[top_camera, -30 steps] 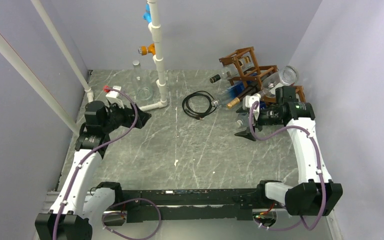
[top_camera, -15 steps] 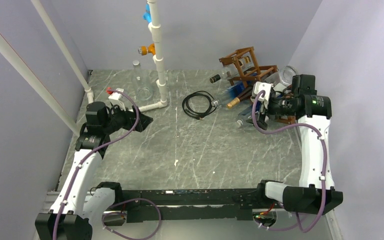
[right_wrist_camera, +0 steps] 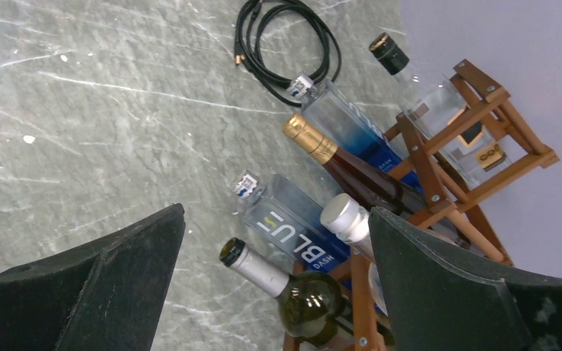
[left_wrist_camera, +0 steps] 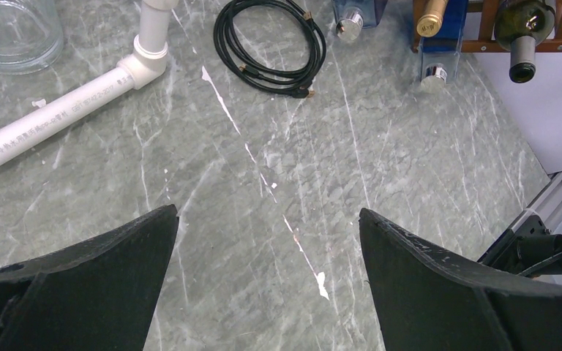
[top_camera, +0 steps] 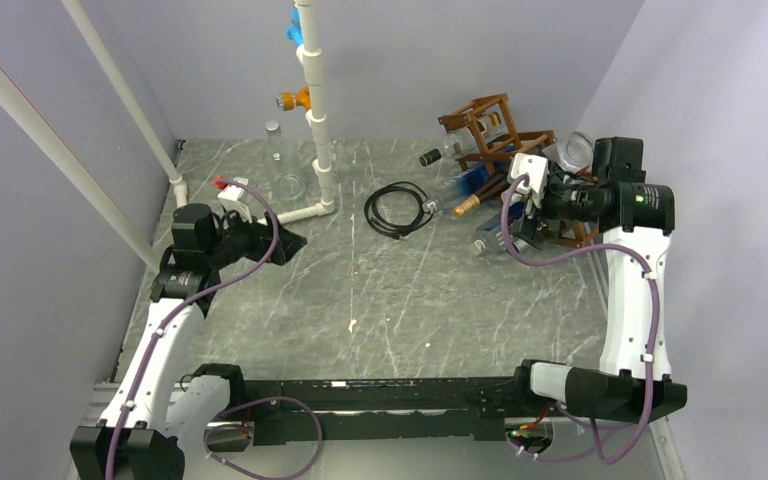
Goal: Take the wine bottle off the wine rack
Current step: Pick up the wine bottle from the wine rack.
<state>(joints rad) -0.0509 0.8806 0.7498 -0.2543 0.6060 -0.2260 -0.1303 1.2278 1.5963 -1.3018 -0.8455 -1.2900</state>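
The reddish-brown wooden wine rack (top_camera: 473, 108) stands at the back right of the table with several bottles lying in its cells. The wine bottle (right_wrist_camera: 304, 292) is dark green with a silver foil neck. It lies in a low front cell of the rack (right_wrist_camera: 507, 111), and its neck juts out toward the table. My right gripper (right_wrist_camera: 276, 212) hovers open just above and in front of that bottle, touching nothing; in the top view the right gripper (top_camera: 520, 215) covers the bottle. My left gripper (left_wrist_camera: 268, 210) stands open over bare table at the left, and its view shows the bottle (left_wrist_camera: 521, 22) far off.
Other bottles in the rack: two clear-and-blue ones (right_wrist_camera: 300, 223), an amber one with a gold cap (right_wrist_camera: 336, 157), a clear one with a black cap (right_wrist_camera: 417, 77), and a white-capped one (right_wrist_camera: 344, 216). A coiled black cable (top_camera: 398, 208) lies mid-table. A white pipe stand (top_camera: 315, 100) and glass jar (top_camera: 288, 185) are at back left.
My right arm has lifted and swung back and to the right, bringing its open gripper up to the front of the rack. The left arm has hardly moved.
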